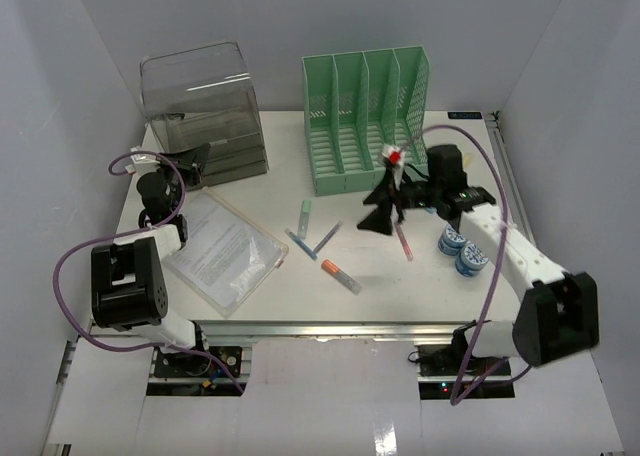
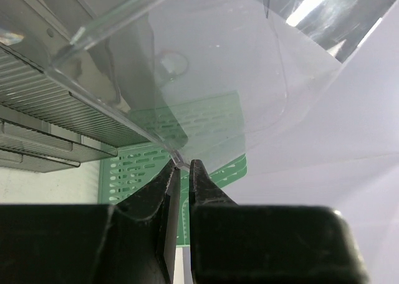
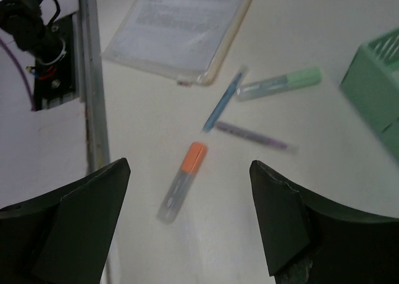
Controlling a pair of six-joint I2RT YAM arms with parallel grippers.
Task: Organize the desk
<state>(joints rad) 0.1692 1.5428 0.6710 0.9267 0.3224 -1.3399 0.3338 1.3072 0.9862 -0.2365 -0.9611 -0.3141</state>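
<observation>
Most stuff, i.e. pens (image 3: 222, 101), doc sleeve (image 1: 220, 251) & tape rolls (image 1: 460, 251), lies loose on worktop (image 1: 300, 306), rack (image 1: 365, 116) empty; left pincer (image 2: 185, 165) clenched on clear box (image 2: 218, 78) edge, right pincer (image 3: 189, 165) released.

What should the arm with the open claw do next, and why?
Probably move the right gripper left toward the clear box, as the left one holds its lid. In the wrist view its fingers stand wide open above the desk, holding nothing. The orange-capped marker lies loose between them, apart from the other pens. The way to the box looks unobstructed, though height is hard to judge.
</observation>
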